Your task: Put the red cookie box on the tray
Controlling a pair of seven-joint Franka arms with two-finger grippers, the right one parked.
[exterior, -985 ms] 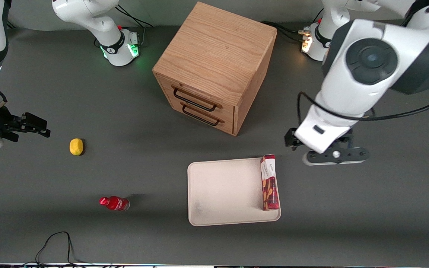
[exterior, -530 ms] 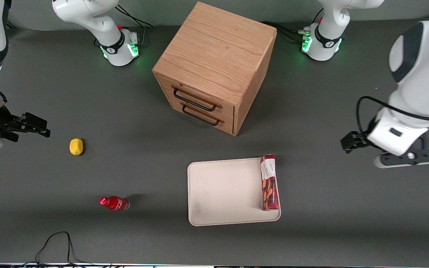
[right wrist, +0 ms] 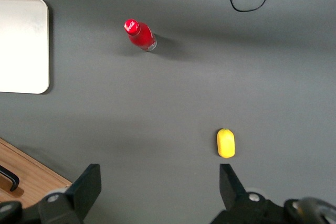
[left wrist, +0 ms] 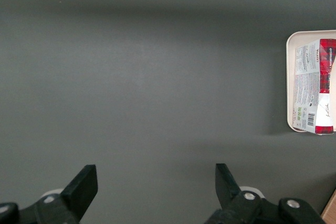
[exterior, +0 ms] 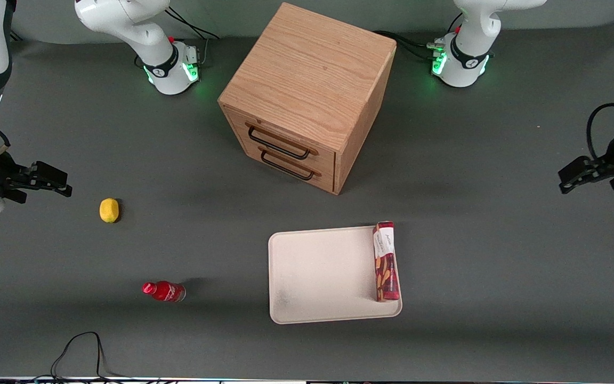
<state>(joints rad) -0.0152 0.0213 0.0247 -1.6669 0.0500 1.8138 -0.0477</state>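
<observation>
The red cookie box (exterior: pixel 386 262) lies flat on the cream-white tray (exterior: pixel 323 277), along the tray's edge toward the working arm's end of the table, its white label end pointing away from the front camera. The box (left wrist: pixel 315 86) and a part of the tray (left wrist: pixel 290 77) also show in the left wrist view. My left gripper (exterior: pixel 579 176) hangs open and empty over bare table at the working arm's end, well away from the tray. In the left wrist view its fingertips (left wrist: pixel 84 182) stand wide apart with only grey table between them.
A wooden two-drawer cabinet (exterior: pixel 307 96) stands farther from the front camera than the tray. A yellow lemon (exterior: pixel 108 210) and a small red bottle (exterior: pixel 164 291) lie toward the parked arm's end. A black cable (exterior: pixel 80 352) loops near the table's front edge.
My left arm has swung away from beside the tray toward the working arm's end of the table. The box and tray have not moved.
</observation>
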